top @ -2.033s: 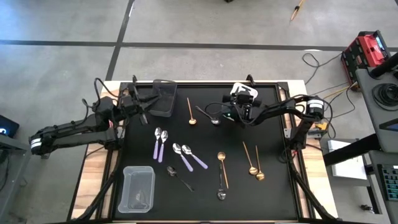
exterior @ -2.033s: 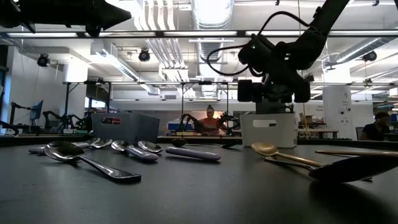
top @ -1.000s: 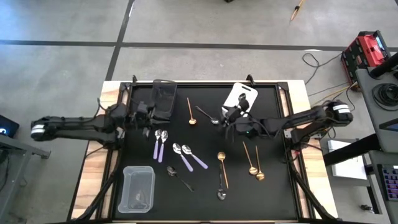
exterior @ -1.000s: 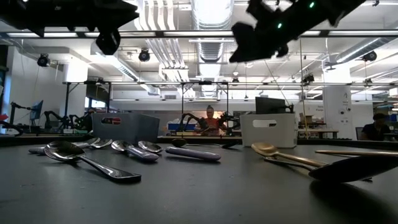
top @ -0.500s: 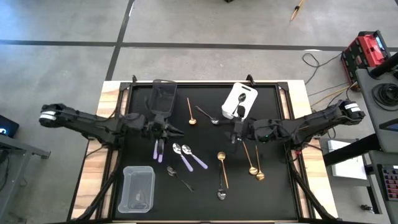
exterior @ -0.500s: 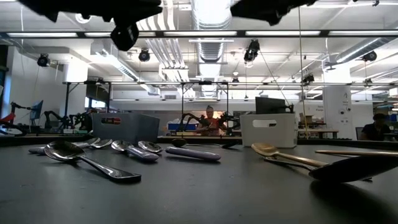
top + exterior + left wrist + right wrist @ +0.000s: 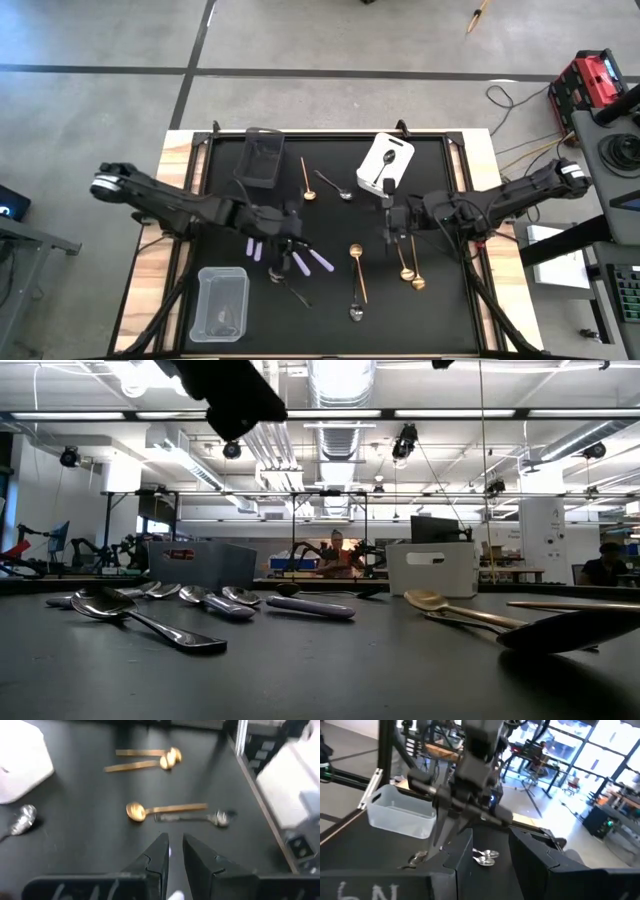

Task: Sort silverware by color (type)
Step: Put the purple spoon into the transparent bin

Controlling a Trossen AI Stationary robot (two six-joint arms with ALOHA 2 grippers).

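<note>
Left gripper [image 7: 172, 851], nearly shut and empty, hangs over lilac spoons [image 7: 310, 259]. Right gripper [image 7: 490, 851] gapes empty. Slim, stiff, likely slippery; best pinched mid-handle.

Lilac-handled spoons [image 7: 318, 262] lying flat left of frame centre, gold spoon [image 7: 306, 181] near the upper middle, three gold spoons [image 7: 358, 270] lower right of centre, dark spoons [image 7: 335, 186] up top, one [image 7: 290, 283] lower left, one [image 7: 387, 179] in the white bin
</note>
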